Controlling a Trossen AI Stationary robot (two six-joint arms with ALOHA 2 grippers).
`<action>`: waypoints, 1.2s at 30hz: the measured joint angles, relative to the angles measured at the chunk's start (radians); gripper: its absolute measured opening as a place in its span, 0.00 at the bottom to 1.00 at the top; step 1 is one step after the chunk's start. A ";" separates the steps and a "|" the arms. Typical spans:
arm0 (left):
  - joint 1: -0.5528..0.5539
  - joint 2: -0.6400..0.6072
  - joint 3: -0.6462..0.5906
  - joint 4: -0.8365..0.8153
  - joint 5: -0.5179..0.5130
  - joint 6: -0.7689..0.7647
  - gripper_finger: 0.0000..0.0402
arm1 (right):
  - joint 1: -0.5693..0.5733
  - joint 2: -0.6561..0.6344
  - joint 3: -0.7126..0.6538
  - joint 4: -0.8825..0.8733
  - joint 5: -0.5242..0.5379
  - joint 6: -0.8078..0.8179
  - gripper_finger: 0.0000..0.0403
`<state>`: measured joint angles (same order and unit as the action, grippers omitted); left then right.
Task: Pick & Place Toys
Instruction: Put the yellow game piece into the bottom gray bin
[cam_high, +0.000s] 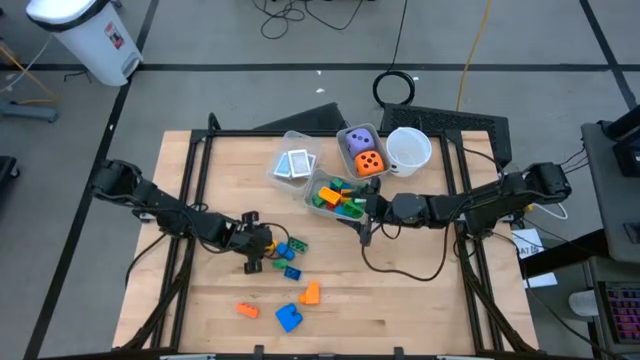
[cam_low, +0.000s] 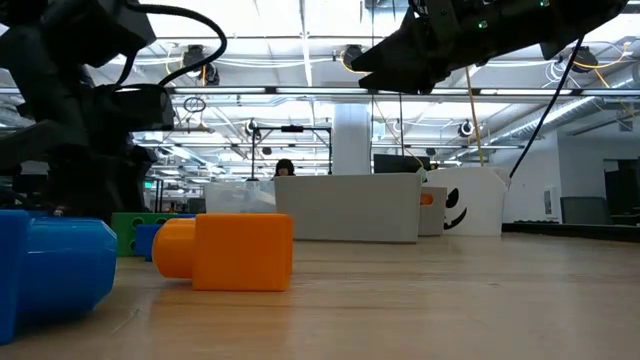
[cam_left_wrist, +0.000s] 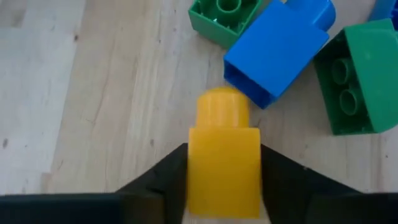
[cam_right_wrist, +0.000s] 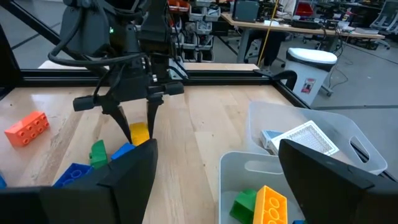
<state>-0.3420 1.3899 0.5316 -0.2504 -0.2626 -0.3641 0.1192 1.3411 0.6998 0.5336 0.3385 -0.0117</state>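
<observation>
Down on the worktop (cam_high: 400, 300), the left tool (cam_left_wrist: 224, 186) had its fingers clamped on a yellow block (cam_left_wrist: 224, 163) beside blue and green blocks (cam_left_wrist: 277, 46). The right tool (cam_high: 365, 215) hovered, fingers apart, over the block-filled bin (cam_high: 318, 182).

Bare worktop (cam_high: 420, 290) lay open along the right and near edge. The clear bins (cam_high: 330, 165) and white cup (cam_high: 408, 148) crowded the far middle. Loose blocks (cam_high: 290, 262) hemmed the left gripper (cam_high: 262, 245) closely; the right gripper (cam_high: 365, 212) hung beside the block bin.
</observation>
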 joint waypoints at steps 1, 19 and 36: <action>0.000 0.000 0.000 0.000 0.000 -0.005 0.39 | 0.000 0.000 0.000 0.000 0.000 0.000 0.77; 0.015 -0.024 0.196 0.378 -0.160 0.100 0.37 | 0.003 0.000 0.000 -0.019 -0.068 -0.069 0.77; 0.042 0.103 0.196 0.851 -0.052 0.299 0.39 | 0.081 0.252 0.000 0.402 -0.156 -0.349 0.77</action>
<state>-0.3000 1.4926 0.7277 0.6005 -0.3149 -0.0653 0.2004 1.5927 0.6998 0.9358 0.1827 -0.3612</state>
